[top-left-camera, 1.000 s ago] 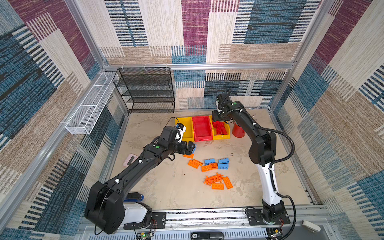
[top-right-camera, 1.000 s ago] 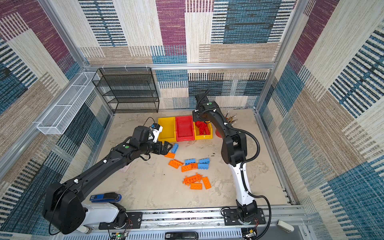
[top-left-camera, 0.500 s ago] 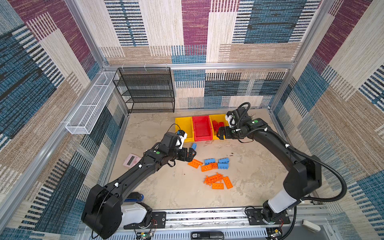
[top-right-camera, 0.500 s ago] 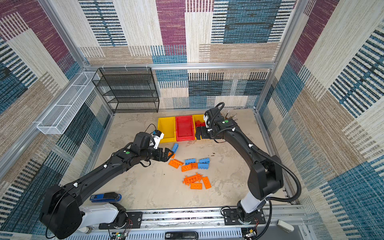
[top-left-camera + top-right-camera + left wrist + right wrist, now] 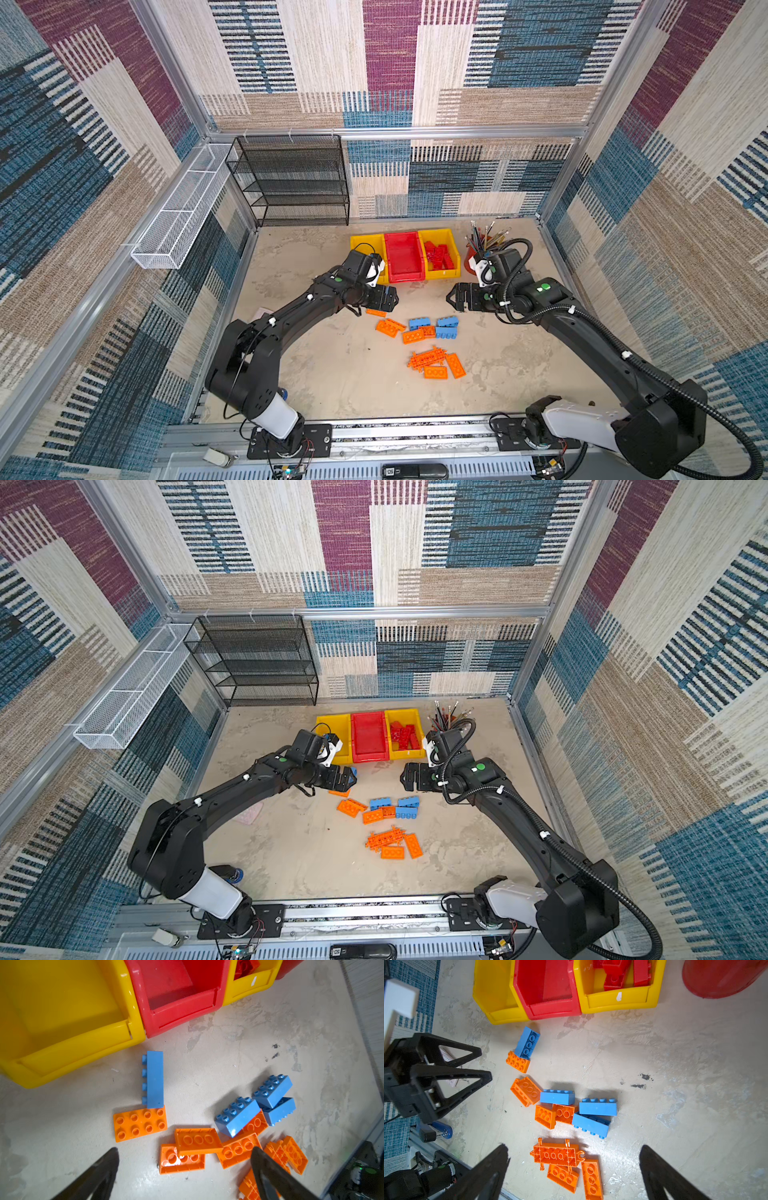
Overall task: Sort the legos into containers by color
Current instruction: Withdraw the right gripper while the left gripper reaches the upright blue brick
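Bins: three small open-topped plastic bins counted, set touching in a row at the far side of the mottled beige bench (image 5: pixel 353 374): left yellow plastic bin (image 5: pixel 500 991), red plastic bin (image 5: pixel 548 987) in the middle, right yellow plastic bin (image 5: pixel 618 1003).
Red pieces: a heap of red studded plastic bricks (image 5: pixel 614 972), all inside the right yellow plastic bin, piled too thickly to count.
Blue pieces: four counted, all on the bench. Lone light-blue brick (image 5: pixel 527 1043) lay on its side just in front of the left yellow plastic bin, one end touching an orange studded brick (image 5: pixel 517 1061) lying studs up. Three more light-blue bricks (image 5: pixel 598 1106) were bunched together nearer the middle, one propped on an orange piece.
Orange pieces: about eight counted, all on the bench; most lay hollow side up, two overlapped (image 5: pixel 525 1091), two beside the blue bunch. Flat orange plate with toothed edges (image 5: pixel 554 1154) lay nearest the robot, with two bricks touching it.
Left pincer (image 5: pixel 392 297): spread wide, holding nothing, hung low in front of the left yellow plastic bin, near the lone light-blue brick.
Right pincer (image 5: pixel 451 297): spread wide, holding nothing, hung in front of the right yellow plastic bin, tips turned toward the left pincer, apart from it.
Other things: one round red cup of pencils (image 5: pixel 478 249) beside the right yellow plastic bin; one black wire-mesh rack (image 5: pixel 291 183) at the back.
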Motion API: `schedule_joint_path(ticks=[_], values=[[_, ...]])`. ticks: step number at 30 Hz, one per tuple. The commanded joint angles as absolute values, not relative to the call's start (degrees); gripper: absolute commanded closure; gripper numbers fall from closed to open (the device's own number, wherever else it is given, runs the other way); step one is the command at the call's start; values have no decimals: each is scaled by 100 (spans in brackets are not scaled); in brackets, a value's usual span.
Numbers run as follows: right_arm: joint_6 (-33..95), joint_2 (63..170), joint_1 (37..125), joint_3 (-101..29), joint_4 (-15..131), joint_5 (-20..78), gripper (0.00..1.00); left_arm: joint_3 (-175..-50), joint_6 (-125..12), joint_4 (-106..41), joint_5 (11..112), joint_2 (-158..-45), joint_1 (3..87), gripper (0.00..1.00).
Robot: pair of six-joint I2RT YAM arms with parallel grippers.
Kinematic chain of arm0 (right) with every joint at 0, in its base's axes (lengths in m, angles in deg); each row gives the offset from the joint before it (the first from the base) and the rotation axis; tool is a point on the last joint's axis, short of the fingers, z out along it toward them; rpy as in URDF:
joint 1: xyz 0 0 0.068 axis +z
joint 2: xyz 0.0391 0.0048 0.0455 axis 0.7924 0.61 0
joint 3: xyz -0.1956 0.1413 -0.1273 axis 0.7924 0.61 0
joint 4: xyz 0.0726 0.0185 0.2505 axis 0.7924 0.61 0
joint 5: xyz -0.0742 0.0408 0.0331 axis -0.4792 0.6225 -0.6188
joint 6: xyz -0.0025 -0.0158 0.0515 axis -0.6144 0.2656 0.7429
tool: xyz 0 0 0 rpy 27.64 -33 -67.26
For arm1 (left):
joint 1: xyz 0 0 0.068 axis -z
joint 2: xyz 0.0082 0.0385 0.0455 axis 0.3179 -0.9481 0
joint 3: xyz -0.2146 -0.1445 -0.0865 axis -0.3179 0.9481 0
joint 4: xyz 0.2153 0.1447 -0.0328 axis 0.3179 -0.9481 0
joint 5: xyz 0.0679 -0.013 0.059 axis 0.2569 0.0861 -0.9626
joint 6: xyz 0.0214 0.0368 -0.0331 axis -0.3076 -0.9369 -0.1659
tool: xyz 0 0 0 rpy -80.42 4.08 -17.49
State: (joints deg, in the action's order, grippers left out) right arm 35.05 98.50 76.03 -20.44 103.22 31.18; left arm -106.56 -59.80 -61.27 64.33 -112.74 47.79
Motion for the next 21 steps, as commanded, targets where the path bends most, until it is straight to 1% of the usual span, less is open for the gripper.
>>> schedule_joint_path(ticks=[1,6,9,21], values=[[3682,9876,7599,-2086,9931,3226,1,-11019,-6376,-6488,6191,-11698,4780,4],[3654,10223,7597,-2378,9836,3192,1,-11389,-6529,-6514,5860,-12210,4769,10],[3618,10374,7592,-2548,9881,3028,1,-11629,-6589,-6592,5725,-12472,4772,16],[3641,10529,7544,-2836,9984,2646,1,-11977,-6300,-6368,5794,-13184,4785,38]])
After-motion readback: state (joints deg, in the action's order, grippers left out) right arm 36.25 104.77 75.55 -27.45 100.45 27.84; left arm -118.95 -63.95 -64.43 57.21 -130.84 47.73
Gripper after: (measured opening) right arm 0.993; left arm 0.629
